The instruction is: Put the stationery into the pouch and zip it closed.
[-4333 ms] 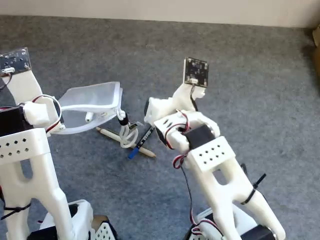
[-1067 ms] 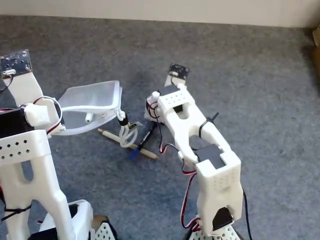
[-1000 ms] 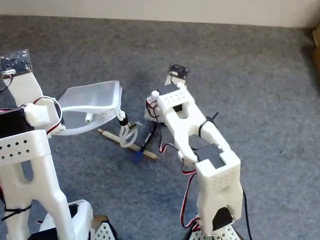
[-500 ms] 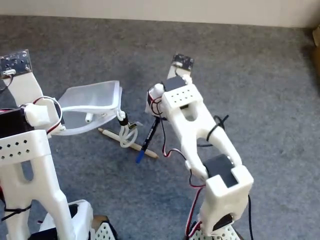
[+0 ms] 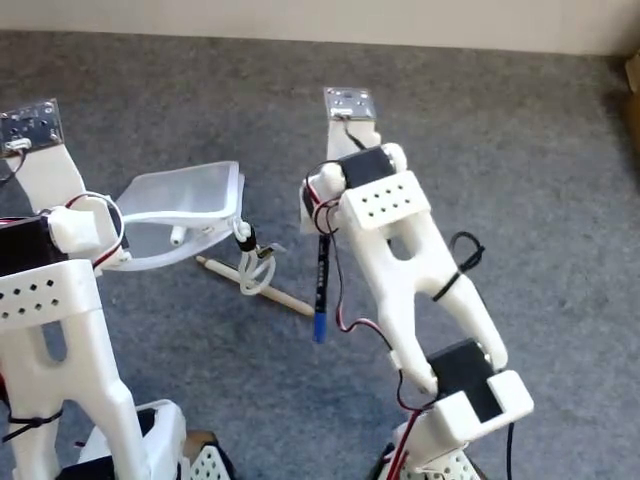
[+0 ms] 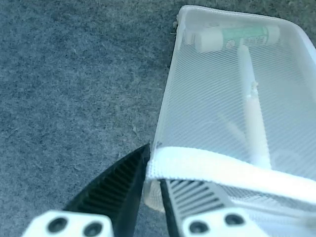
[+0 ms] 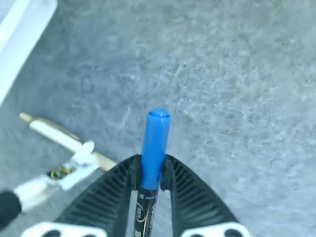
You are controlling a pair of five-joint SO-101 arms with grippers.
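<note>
Our right gripper [image 7: 150, 168] is clamped around the blue-capped pen [image 5: 321, 290], which hangs clear of the grey carpet [image 5: 520, 150]. In the high view the pen's long axis runs from 12 to 6 o'clock, with the blue cap at the 6 o'clock end and the barrel's top in the jaws.

The coming move turns on where the mesh pouch [image 5: 185, 200] lies, which is at about 9 to 10 o'clock from the held pen and near it. We judge that its mouth, edged by the white zip band, faces roughly 5 o'clock, towards the pen. The pen would therefore have to swing from its present line to point into that opening. The right arm is the one placed to do this.

Our left gripper [image 6: 153, 163] is closed on the pouch's white rim and holds it up off the carpet.

The pouch already has a glue stick [image 6: 237, 37] with a white cap and green body lying against its far end. A slim white pen [image 6: 252, 113] lies lengthwise beside it.

A beige pen [image 5: 290, 300] lies on the carpet between the pouch and the held pen, with its axis from 10 to 4 o'clock. The zip pull [image 5: 255, 268] dangles over its middle. By our reckoning that pen is left to collect, and the zip is not yet closed.
</note>
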